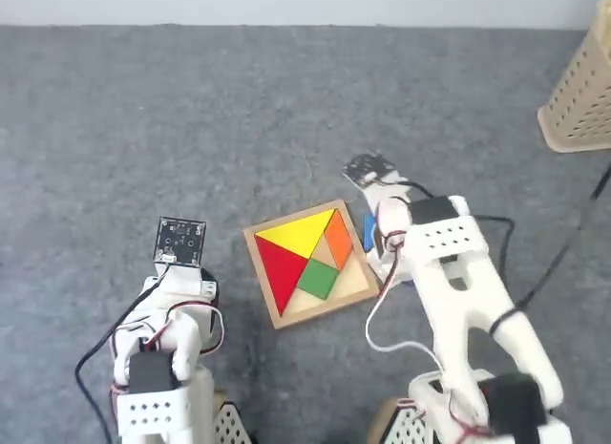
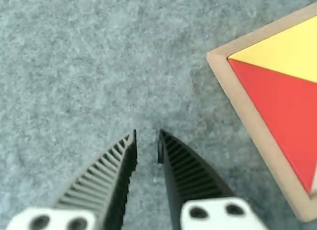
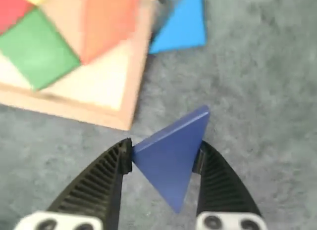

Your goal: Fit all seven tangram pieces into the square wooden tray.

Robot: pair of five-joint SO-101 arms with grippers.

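The square wooden tray (image 1: 270,306) lies on the grey carpet and holds a yellow triangle (image 1: 298,234), a red triangle (image 1: 279,270), an orange piece (image 1: 339,239) and a green square (image 1: 318,279). My right gripper (image 3: 163,151) is shut on a dark blue triangle (image 3: 168,163), held just off the carpet beside the tray's right edge (image 3: 133,86). A light blue piece (image 3: 181,29) lies on the carpet by that same edge, seen from above as light blue piece (image 1: 368,232). My left gripper (image 2: 147,138) hangs over bare carpet left of the tray corner (image 2: 218,59), fingers almost touching, holding nothing.
A perforated beige basket (image 1: 582,91) stands at the far right. A cable trails from the right arm (image 1: 449,272) toward the back right. Part of the tray's floor (image 3: 99,81) near the green square is bare wood. Open carpet stretches behind and left of the tray.
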